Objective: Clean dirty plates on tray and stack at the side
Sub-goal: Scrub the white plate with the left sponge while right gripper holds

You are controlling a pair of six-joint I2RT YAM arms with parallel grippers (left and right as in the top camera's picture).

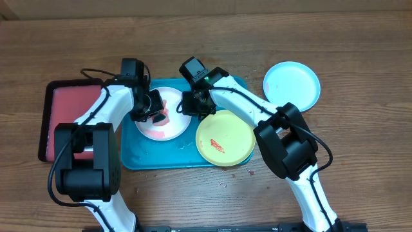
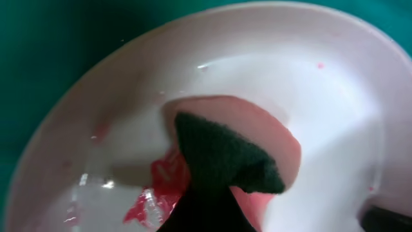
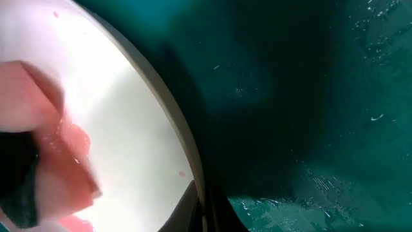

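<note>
Overhead: white plate (image 1: 175,127) sits in the teal tray (image 1: 138,156); left jaws clamped on the sponge (image 2: 225,151), right jaws pinching the plate rim. Recommend firm overlapping strokes across the red smears (image 2: 158,193), rim held steady

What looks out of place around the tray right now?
The yellow-green plate overhangs the near rim of the teal tray at its right corner, and small specks lie scattered on the table just beyond that rim. Nothing looks broken.
</note>
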